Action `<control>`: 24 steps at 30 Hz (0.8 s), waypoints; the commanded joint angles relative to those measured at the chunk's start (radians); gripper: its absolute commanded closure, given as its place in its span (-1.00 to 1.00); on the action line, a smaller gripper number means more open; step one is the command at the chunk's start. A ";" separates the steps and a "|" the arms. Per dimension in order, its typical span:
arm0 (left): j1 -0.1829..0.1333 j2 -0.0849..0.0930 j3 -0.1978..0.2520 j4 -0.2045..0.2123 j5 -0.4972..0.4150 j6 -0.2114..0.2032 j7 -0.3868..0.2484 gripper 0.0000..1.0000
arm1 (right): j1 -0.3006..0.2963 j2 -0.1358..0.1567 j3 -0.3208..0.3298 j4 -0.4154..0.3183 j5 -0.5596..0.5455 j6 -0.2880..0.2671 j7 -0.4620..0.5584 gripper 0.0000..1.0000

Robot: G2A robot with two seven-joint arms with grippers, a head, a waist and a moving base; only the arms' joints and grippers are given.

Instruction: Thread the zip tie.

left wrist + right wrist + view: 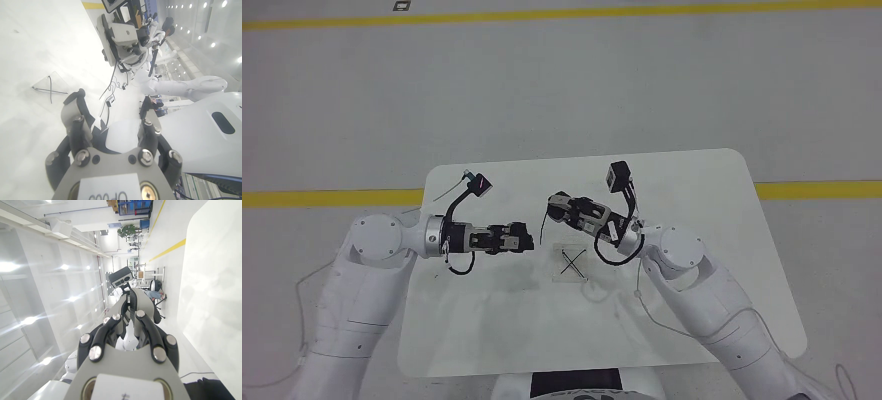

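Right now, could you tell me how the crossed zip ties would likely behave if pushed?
The zip ties look thin and slightly bowed, so probably light and flexible. Lying loose on the smooth clear sheet, they would likely slide or pivot rather than roll.

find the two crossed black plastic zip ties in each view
top view: crossed black plastic zip ties on a clear sheet, near centre
left wrist view: zip ties beyond the left gripper
right wrist view: faces the room past the white table
shared landmark: white table
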 commanded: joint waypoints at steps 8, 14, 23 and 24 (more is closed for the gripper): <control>0.000 0.000 0.000 0.000 0.000 0.000 0.000 -1.00 | -0.003 0.000 0.003 -0.002 -0.001 -0.001 -0.009 1.00; 0.011 0.000 -0.005 0.007 -0.019 0.000 0.099 -1.00 | -0.036 -0.003 0.014 -0.023 -0.003 -0.095 -0.076 1.00; 0.050 -0.020 0.019 0.015 -0.109 0.000 0.321 -1.00 | -0.071 -0.023 -0.024 -0.030 -0.024 -0.243 -0.220 1.00; 0.053 -0.025 0.028 0.021 -0.135 0.000 0.334 -1.00 | -0.072 -0.026 -0.031 -0.027 -0.029 -0.256 -0.247 1.00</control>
